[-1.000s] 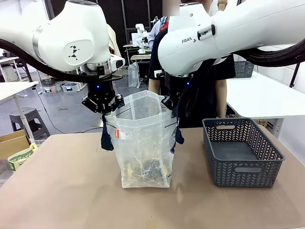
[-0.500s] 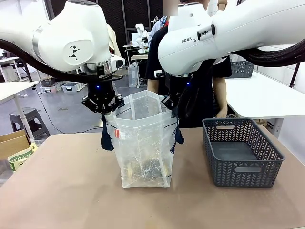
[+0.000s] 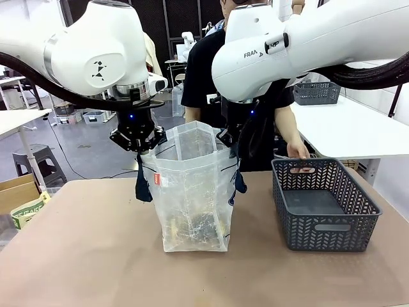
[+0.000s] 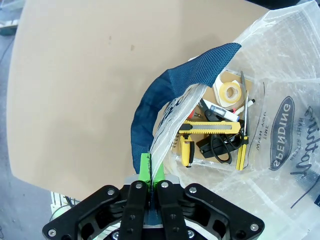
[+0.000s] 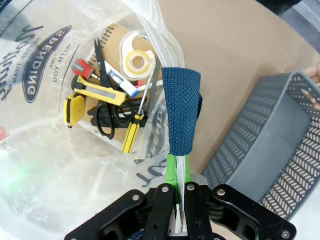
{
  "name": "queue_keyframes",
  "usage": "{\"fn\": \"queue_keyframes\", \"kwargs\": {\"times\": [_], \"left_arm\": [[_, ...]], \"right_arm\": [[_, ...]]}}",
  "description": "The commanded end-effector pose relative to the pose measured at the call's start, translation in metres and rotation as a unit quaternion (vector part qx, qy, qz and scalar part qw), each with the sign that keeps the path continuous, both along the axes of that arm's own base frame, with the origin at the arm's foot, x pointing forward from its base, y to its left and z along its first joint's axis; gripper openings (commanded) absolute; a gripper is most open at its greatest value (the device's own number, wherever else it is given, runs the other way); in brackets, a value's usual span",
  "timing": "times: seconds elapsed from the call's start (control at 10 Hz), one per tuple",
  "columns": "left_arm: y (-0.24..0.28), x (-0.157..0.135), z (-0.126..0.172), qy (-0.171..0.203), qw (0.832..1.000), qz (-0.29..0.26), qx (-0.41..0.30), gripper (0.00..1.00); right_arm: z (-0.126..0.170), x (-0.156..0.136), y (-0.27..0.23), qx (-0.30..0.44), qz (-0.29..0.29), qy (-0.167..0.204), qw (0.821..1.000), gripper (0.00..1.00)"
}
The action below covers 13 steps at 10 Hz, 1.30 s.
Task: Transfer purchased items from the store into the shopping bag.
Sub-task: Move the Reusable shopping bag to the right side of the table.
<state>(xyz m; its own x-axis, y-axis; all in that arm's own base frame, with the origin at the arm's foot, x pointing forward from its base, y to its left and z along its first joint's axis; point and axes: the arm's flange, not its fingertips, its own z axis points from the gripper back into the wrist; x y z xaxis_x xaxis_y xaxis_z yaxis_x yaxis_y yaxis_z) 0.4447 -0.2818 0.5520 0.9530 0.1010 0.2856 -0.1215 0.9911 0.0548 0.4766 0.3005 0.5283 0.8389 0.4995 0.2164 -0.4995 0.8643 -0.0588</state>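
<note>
Holding the bag mouth open is the step in hand, by my reading: the left gripper [image 4: 150,167] is clamped shut on the rim of the shopping bag [image 3: 192,192], thin plastic pinched flat between its green pads [image 4: 144,167], with one navy strap handle [image 4: 165,95] arching up just beyond the fingertips. The right gripper [image 5: 177,165] is likewise closed on the opposite rim, film sandwiched between its pads, and the second strap [image 5: 181,110] lies over and past its fingertips. The bag stands upright on the table [image 3: 77,256], hung between the two sets of fingers, mouth spread. Far below the fingers, on the bag floor: a tape roll [image 4: 230,92], a yellow utility knife [image 4: 212,128], black scissors [image 4: 220,147] and a yellow-handled screwdriver [image 5: 132,132], all lying on a spiral notebook [image 5: 112,37]. The grey mesh basket [image 3: 332,227] sits beyond the right fingers, apart from the bag, its floor bare in the front view; the person's hand [image 3: 298,151] rests at its far rim. Judgement: loading looks near or at its end. Next move calls for both pinches to hold level and taut if another item comes, otherwise a matched release; the thin film could slip from the pads
</note>
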Motion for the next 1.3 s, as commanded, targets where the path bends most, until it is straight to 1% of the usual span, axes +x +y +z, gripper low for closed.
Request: {"fn": "queue_keyframes", "kwargs": {"times": [0.0, 1.2], "left_arm": [[0.0013, 0.0002, 0.0014, -0.001, 1.0, 0.001, -0.001, 0.0], [0.0013, 0.0002, 0.0014, -0.001, 1.0, 0.001, -0.001, 0.0]], "right_arm": [[0.0011, 0.0006, 0.0, 0.001, 0.0, -0.001, 1.0, 0.0], [0.0011, 0.0006, 0.0, 0.001, 0.0, -0.001, 1.0, 0.0]]}}
